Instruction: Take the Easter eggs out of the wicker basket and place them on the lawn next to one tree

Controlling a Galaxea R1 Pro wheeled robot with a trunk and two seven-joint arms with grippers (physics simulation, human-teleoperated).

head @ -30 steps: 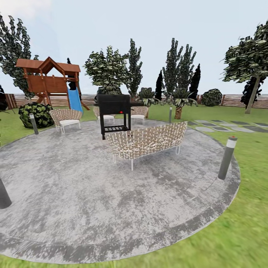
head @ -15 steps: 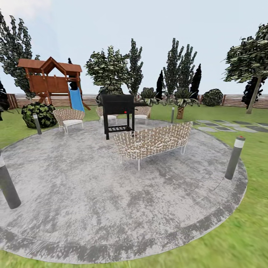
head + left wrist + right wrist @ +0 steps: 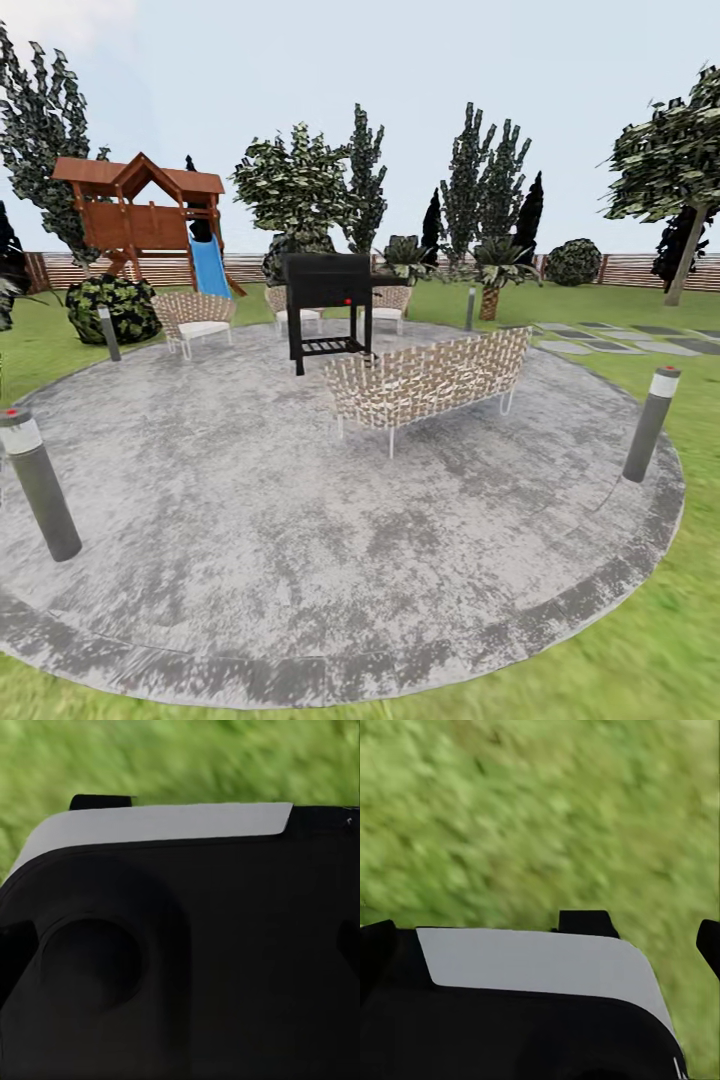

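The Easter eggs and the wicker basket are out of view. The lawn (image 3: 660, 650) rings a round grey patio in the head view and shows as blurred green grass in the left wrist view (image 3: 180, 757) and the right wrist view (image 3: 540, 810). A tree (image 3: 684, 262) with a slim pale trunk and dark blocky leaves stands at the far right, in front of the garden's brown slat fence (image 3: 630, 270). Both wrist views look past black and white parts of my own body down at the grass.
The stone patio (image 3: 300, 540) carries a wicker sofa (image 3: 430, 380), a black grill (image 3: 327, 305) and wicker chairs (image 3: 195, 315). Grey bollards (image 3: 40, 485) (image 3: 650, 425) stand at its rim. A wooden playset with a blue slide (image 3: 140, 215) is back left, stepping stones (image 3: 620, 340) at right.
The whole head picture has slid to the right, so the camera has turned left. The left bollard has come fully into view.
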